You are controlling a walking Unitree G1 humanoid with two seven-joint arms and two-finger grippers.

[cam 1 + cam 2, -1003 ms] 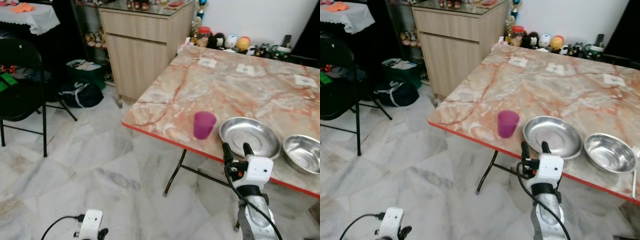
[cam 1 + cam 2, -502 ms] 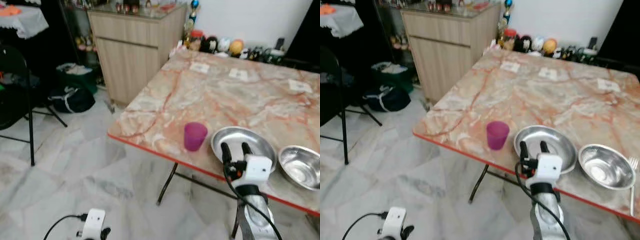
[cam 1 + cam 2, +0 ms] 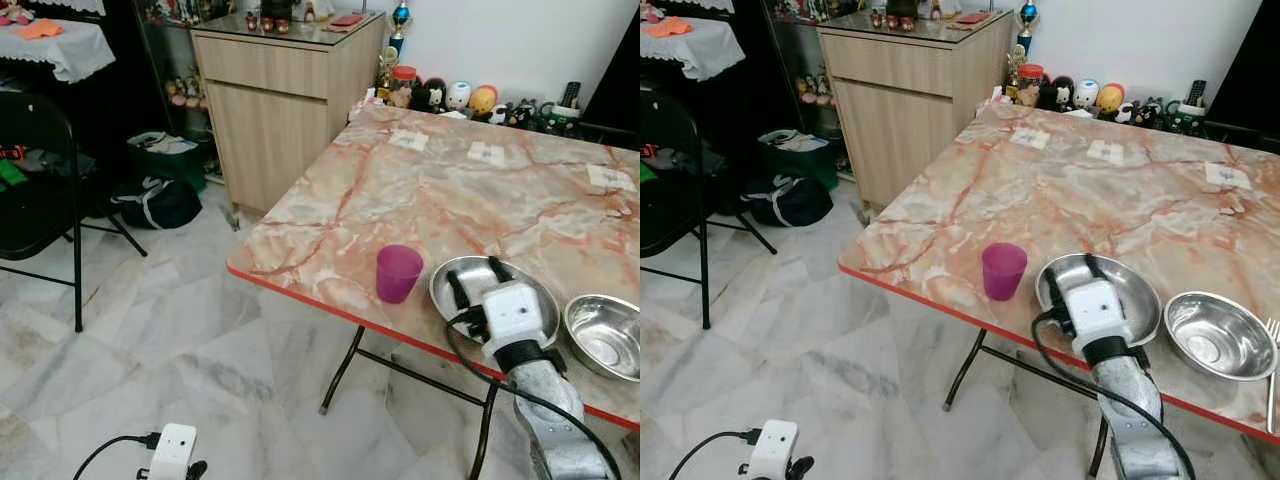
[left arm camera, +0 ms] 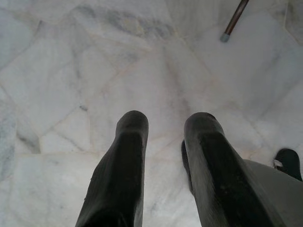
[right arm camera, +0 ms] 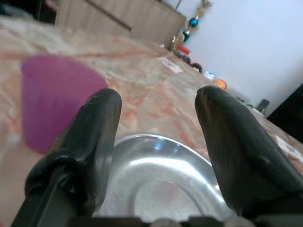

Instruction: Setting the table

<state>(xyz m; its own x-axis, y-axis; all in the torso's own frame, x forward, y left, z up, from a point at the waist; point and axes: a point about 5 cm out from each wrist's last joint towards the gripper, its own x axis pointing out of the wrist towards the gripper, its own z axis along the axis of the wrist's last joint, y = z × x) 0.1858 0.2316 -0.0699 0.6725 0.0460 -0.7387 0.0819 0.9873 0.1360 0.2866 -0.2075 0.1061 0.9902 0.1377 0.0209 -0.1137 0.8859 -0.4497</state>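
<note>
A shallow steel plate (image 3: 1120, 290) lies on the marble table (image 3: 1060, 190) near its red front edge, and the right gripper (image 3: 477, 282) is directly over it, its two black fingers (image 5: 90, 142) spread wide apart with nothing between them. In the right wrist view the plate's shiny hollow sits below and between the fingers; whether the tips touch the metal cannot be told. Just beside the plate, toward the table's near corner, a purple cup (image 3: 398, 273) stands upright, close to the plate but apart from it; in the wrist view it lies beyond one finger. On the plate's other side a steel bowl (image 3: 1219, 335) rests near the same edge, and a fork (image 3: 1272, 375) lies past the bowl at the frame's border. Small paper squares (image 3: 1103, 151) are scattered over the far half of the table, and a row of figurines and jars (image 3: 455, 97) lines its back edge against the wall. A wooden cabinet (image 3: 280, 95) stands off the table's far corner, with a dark bag (image 3: 155, 200) on the marble floor (image 3: 150, 340) and a black folding chair (image 3: 40, 185) further off. The left gripper (image 4: 165, 142) hangs low over the floor, fingers parted and empty.
</note>
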